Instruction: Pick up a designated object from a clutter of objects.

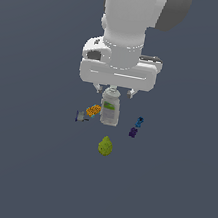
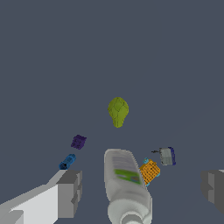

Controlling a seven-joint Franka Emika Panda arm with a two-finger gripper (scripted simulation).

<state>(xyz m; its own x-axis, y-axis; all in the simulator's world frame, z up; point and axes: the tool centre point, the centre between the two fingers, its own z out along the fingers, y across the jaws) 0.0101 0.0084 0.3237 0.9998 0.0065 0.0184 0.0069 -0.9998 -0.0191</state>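
Observation:
The yellow-green pear-shaped fruit [image 1: 105, 146] lies alone on the grey floor, nearest the exterior camera; it also shows in the wrist view [image 2: 118, 111]. My gripper [image 1: 114, 90] hangs open above the cap of the white green-labelled bottle [image 1: 110, 108], well behind the pear and holding nothing. In the wrist view the gripper [image 2: 142, 192] straddles the bottle [image 2: 127, 183], with one finger [image 2: 70, 192] on each side. An orange bumpy piece [image 1: 93, 110], a grey-blue piece [image 1: 81, 117], a blue piece [image 1: 139, 121] and a purple piece [image 1: 133, 132] surround the bottle.
The same small pieces show in the wrist view: orange [image 2: 149, 171], grey-blue [image 2: 167, 156], purple [image 2: 78, 141], blue [image 2: 67, 161]. The floor [image 1: 19, 166] is plain dark grey all round.

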